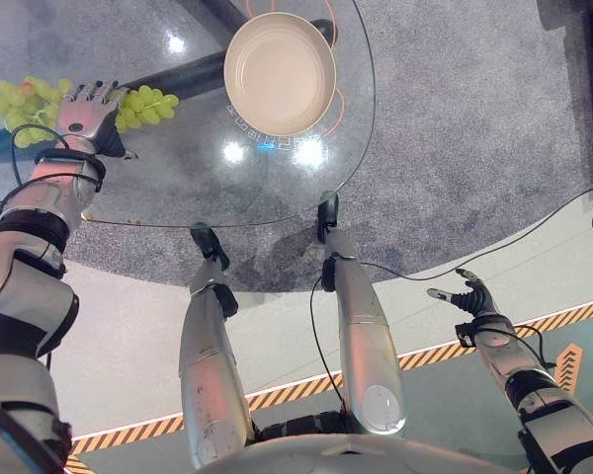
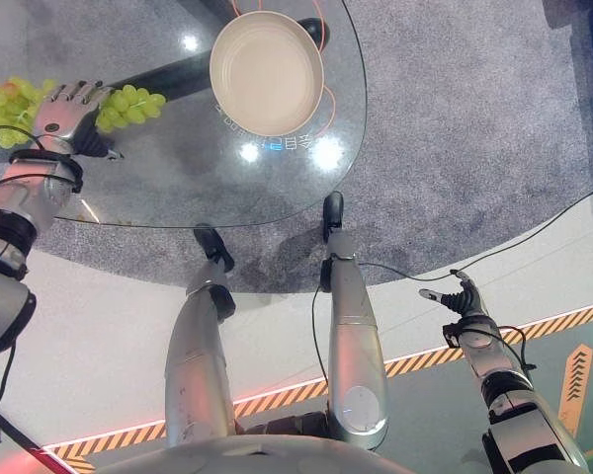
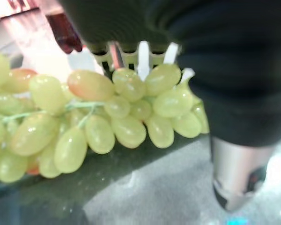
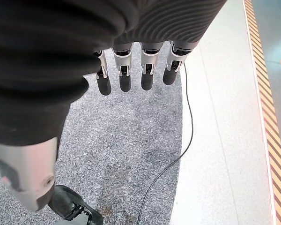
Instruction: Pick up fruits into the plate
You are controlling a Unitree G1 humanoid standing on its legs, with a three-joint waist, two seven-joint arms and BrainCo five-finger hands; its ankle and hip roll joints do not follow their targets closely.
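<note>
The right hand (image 1: 467,294) hangs low at the lower right of the frame, over the floor and well apart from the bench, its fingers (image 4: 125,75) straight and relaxed, holding nothing. It is far from any fruit.

At the upper left of the frame, the left hand (image 1: 87,111) lies over a bunch of green grapes (image 1: 143,104) on the round glass bench (image 1: 178,168). The bunch runs roughly left to right across the frame, its long axis crossing under the hand, so grapes show on both sides of it. From the wrist camera, the fingers (image 3: 143,51) reach over the far side of the bunch with their tips hidden behind the grapes, so I cannot tell whether they have closed on the fruit or are only resting above it. The thumb (image 3: 234,173) sits on the near side, apart from the grapes.

The cream plate (image 1: 280,71), empty, stands at the top centre of the frame, to the right of the grapes and near them on the same bench. The left hand is plainly the nearer one, and the carry would probably go rightward across the frame to the plate.
</note>
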